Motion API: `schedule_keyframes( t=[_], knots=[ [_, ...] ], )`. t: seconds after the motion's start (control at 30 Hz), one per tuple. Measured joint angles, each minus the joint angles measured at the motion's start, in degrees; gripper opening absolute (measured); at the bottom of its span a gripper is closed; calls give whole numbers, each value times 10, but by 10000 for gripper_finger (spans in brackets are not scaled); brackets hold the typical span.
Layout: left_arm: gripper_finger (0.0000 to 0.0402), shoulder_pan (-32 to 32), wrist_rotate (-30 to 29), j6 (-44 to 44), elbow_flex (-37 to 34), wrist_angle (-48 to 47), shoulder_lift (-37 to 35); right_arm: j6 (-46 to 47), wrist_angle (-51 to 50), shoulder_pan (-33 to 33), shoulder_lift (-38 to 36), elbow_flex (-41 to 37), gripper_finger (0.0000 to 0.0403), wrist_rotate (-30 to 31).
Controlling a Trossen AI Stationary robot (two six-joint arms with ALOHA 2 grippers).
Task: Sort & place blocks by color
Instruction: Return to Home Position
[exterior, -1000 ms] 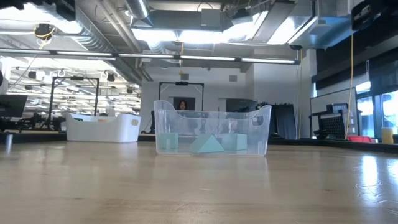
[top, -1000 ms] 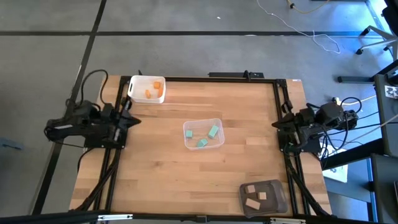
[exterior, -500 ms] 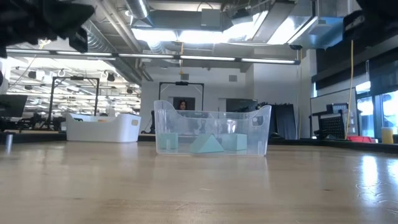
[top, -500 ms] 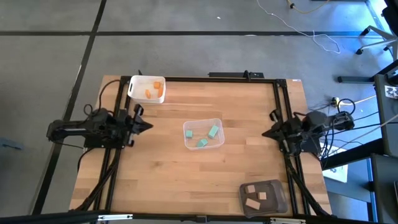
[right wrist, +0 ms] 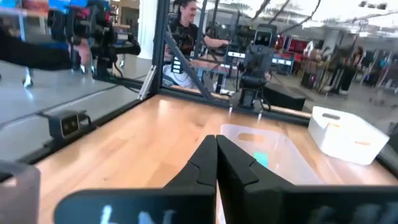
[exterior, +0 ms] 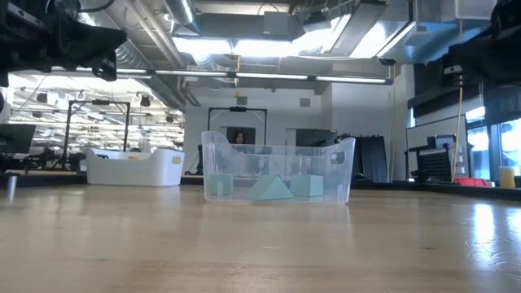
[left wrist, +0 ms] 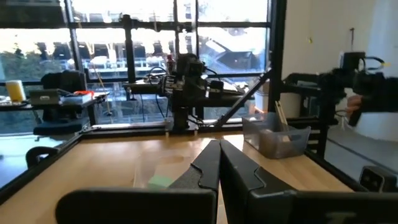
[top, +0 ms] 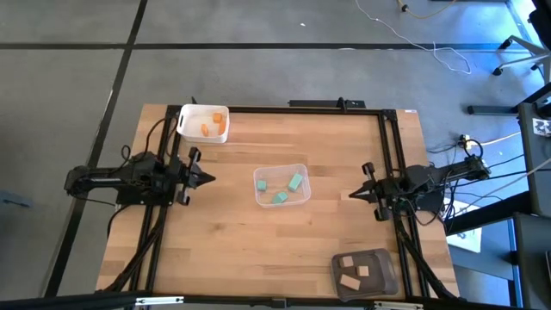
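- High view: orange blocks lie in the white tub, green blocks in the clear tub, and tan blocks in the dark tub.
- Low view: the green blocks look small, stiff and light, probably best pinched across two flat sides.
- Left wrist view: the left gripper is pinched closed and empty, over the surface.
- Right wrist view: the right gripper is likewise closed and empty.

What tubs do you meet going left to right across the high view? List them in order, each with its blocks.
In order: white tub holding orange blocks → clear tub holding teal-green blocks → dark grey tub holding pale tan blocks.
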Motion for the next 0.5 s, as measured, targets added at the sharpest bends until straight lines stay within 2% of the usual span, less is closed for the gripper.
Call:
schedule_keyframes(
  t=[0.17, 0.3, 0.5],
  knots=[
    [0, 0, 21, 20, 0, -16, 0, -9, 6, -5, 6, 1, 0, 17],
    [0, 0, 12, 20, 0, -73, 0, -10, 5, -14, 8, 1, 5, 18],
    [0, 0, -64, 17, 0, -103, 1, -9, 5, -17, 9, 1, 8, 17]
  ],
)
